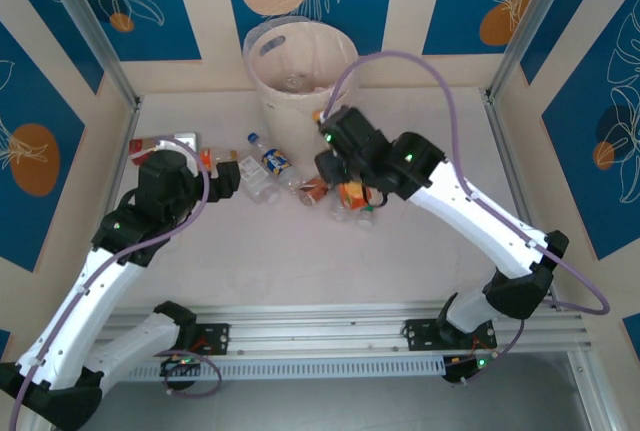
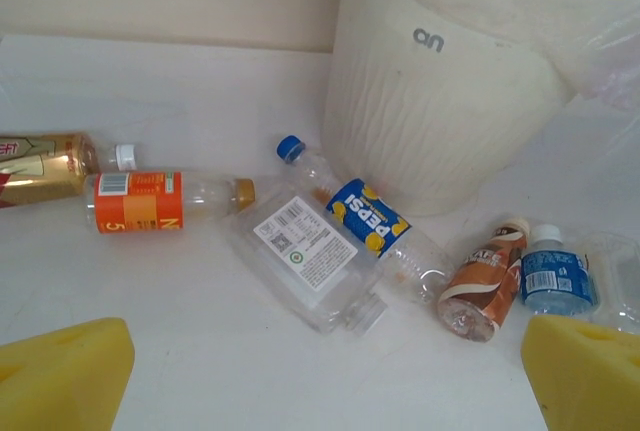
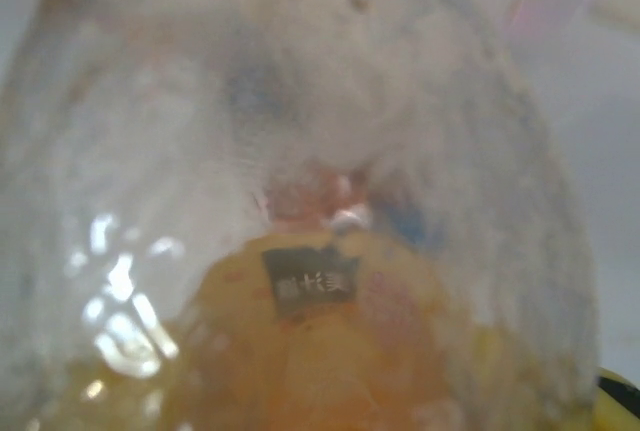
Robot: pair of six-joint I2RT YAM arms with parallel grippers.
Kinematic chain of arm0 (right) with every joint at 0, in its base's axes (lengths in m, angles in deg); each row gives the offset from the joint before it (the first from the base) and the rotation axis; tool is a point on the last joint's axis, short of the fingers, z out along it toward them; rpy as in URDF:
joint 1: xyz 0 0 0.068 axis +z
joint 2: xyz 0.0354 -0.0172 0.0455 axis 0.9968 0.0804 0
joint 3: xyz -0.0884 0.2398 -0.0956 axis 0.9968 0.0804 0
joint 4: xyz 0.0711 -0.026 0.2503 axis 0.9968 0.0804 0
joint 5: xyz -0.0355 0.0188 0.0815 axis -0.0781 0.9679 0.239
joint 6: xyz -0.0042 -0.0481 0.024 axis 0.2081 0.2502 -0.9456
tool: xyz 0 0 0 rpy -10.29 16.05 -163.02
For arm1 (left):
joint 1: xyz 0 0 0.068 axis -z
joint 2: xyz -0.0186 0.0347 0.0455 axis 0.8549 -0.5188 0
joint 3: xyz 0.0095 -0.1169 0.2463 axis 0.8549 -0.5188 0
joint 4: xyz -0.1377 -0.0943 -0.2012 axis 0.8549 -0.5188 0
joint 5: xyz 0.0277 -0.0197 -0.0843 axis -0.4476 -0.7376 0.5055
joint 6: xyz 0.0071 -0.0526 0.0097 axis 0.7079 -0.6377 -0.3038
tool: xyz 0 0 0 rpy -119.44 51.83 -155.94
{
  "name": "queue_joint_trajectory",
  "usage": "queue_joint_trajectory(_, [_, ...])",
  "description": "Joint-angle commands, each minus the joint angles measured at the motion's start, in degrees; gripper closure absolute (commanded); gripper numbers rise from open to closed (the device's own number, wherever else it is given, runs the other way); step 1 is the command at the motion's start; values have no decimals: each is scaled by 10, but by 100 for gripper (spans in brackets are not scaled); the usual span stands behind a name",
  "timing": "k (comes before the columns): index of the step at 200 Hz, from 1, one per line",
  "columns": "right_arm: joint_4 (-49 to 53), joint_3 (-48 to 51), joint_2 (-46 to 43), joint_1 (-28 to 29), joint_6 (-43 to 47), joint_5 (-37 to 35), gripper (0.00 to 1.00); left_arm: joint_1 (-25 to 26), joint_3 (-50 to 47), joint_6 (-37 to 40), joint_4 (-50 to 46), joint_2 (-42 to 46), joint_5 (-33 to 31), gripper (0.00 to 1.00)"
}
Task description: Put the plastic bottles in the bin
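One bottle [image 3: 300,181] against right tool [image 1: 332,179]

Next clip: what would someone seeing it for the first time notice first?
The cream bin stands far centre on the table, with bottles littered before it, a blue Pepsi bottle the brightest. The right gripper is raised above them, a clear bottle with an orange label blurred right against its camera. The left gripper hangs open to their left.
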Motion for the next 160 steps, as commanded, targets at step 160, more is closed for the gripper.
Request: queue_joint_trajectory(160, [-342, -536, 427, -188, 96, 136, 57, -4, -109, -65, 48, 28, 57, 0])
